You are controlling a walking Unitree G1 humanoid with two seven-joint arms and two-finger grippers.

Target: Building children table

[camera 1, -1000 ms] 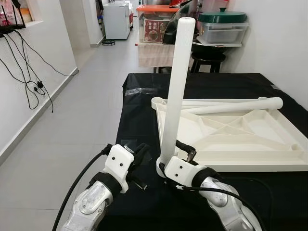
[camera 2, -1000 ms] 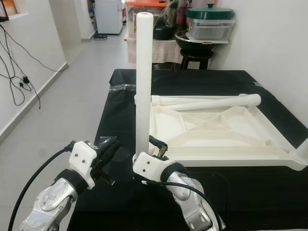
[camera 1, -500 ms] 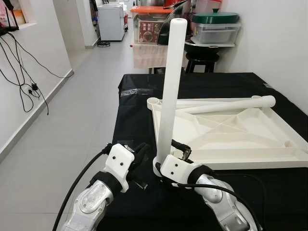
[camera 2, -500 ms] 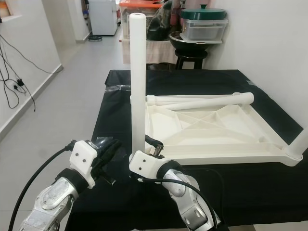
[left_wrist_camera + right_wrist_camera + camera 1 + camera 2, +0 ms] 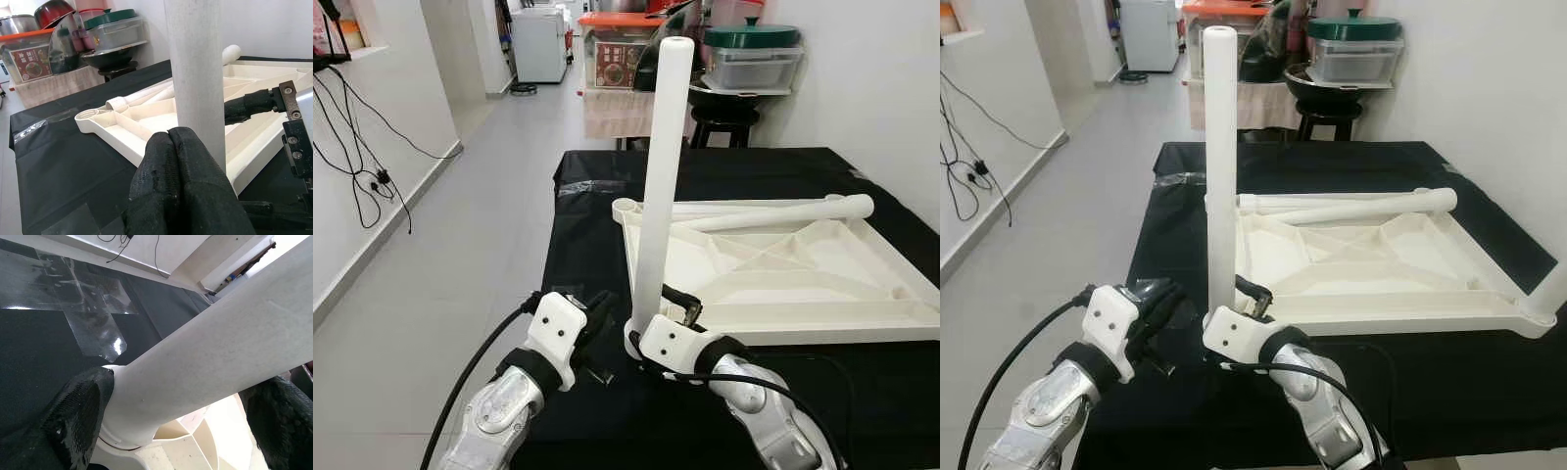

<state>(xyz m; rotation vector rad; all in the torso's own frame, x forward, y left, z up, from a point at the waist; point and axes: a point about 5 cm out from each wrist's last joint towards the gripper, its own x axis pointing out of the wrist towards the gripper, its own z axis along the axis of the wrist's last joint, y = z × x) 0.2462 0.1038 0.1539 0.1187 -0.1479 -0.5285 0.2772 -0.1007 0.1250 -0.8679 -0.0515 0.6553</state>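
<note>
A white children's tabletop (image 5: 783, 284) lies upside down on a black-covered table (image 5: 607, 186); the step in hand looks like seating a white table leg (image 5: 656, 176) upright in the near corner socket; next it likely needs pressing or twisting home; the right gripper (image 5: 651, 328) clasps the leg's base, one black finger (image 5: 80, 413) on each side; the left gripper (image 5: 597, 333) hovers just beside it, fingertips (image 5: 171, 156) pressed together, holding nothing; two loose legs (image 5: 773, 211) lie along the far edge.

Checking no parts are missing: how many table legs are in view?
4. One leg stands in the right end effector, at the top's near-left corner; two lie along its far edge; another stands near-right, mostly cropped.
</note>
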